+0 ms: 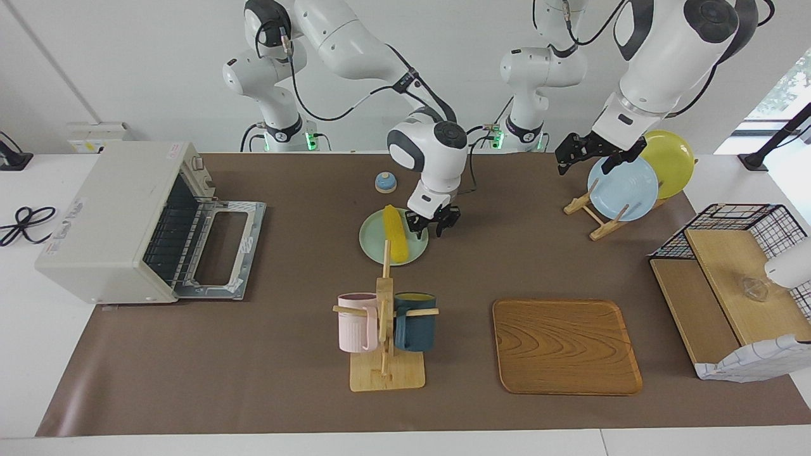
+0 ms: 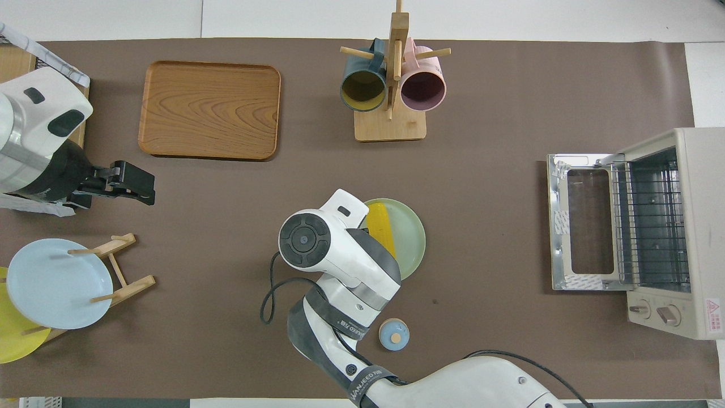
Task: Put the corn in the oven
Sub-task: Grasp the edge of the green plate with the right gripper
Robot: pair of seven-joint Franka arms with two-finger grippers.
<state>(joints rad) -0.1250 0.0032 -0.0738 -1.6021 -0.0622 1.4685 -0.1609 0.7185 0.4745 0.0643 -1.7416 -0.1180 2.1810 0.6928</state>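
I see my right claw (image 1: 433, 226) low over the edge of the round pale green plate (image 1: 374, 246) in the middle of the brown table. Its two black fingers stand a little apart and they hold nothing. The long bright yellow corn cob (image 1: 394, 233) lies on that plate, just beside the claw on the side toward the right arm's end of the table. I cannot tell if a finger touches the corn. From above, the white wrist covers the claw and part of the corn (image 2: 382, 229).

The boxy off-white toaster oven (image 1: 114, 218) sits well apart from this claw, at the right arm's end of the table. Its glass door (image 1: 222, 248) lies flat open and its wire rack shows inside.

My left claw (image 1: 586, 147) waits up in the air by the wooden plate stand (image 1: 595, 218), with its fingers wide apart and nothing in them.
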